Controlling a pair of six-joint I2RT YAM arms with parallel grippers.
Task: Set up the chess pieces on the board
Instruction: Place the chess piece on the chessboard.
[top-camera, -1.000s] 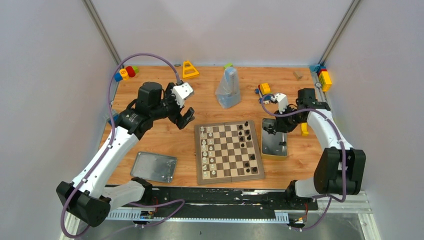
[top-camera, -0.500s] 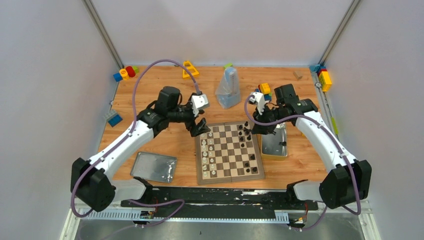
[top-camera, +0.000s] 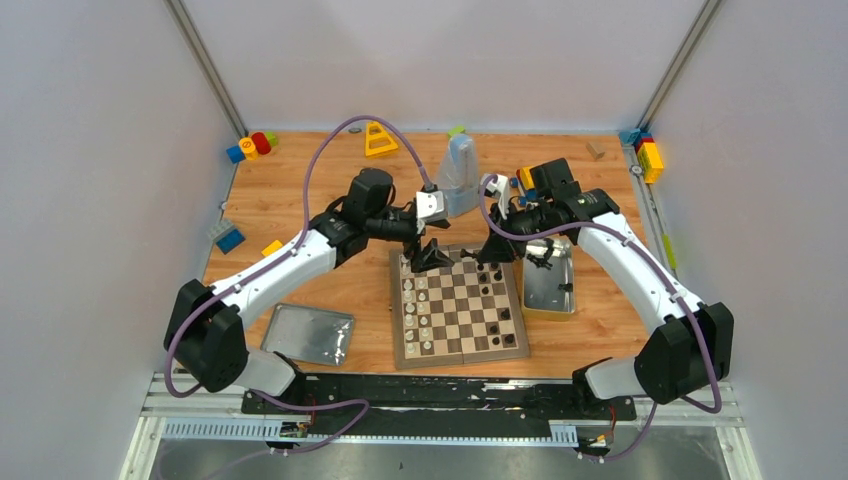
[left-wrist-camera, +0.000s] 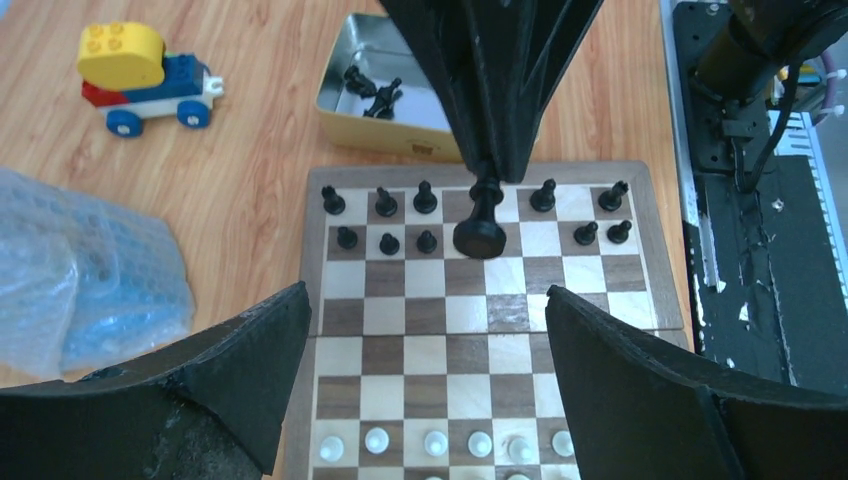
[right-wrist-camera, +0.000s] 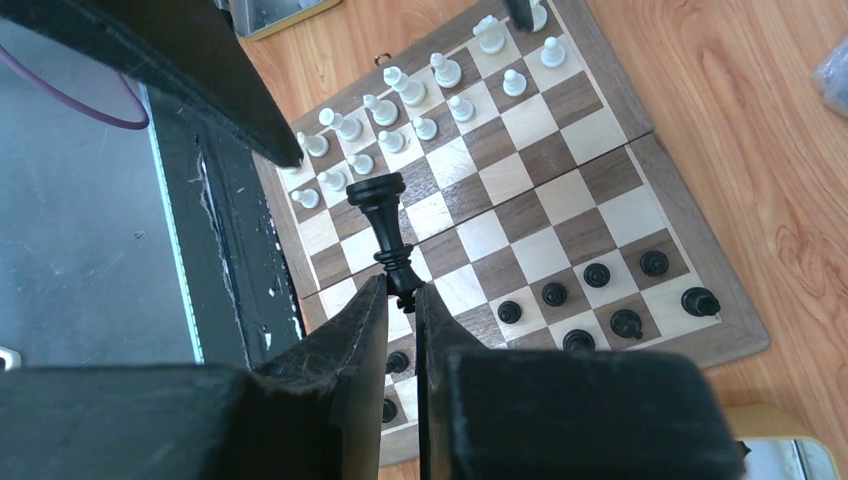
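My right gripper (right-wrist-camera: 400, 292) is clamped on the black piece (right-wrist-camera: 386, 222) | it hangs tipped on its side, base to the left, over the board (right-wrist-camera: 560, 200), far right rows | I judge a pass to the left gripper | left gripper (left-wrist-camera: 425, 300) apart, empty

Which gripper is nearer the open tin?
Right. The right gripper, shut on a black piece, hangs over the board's black side next to the tin; the left gripper is open over the white side, farther off.
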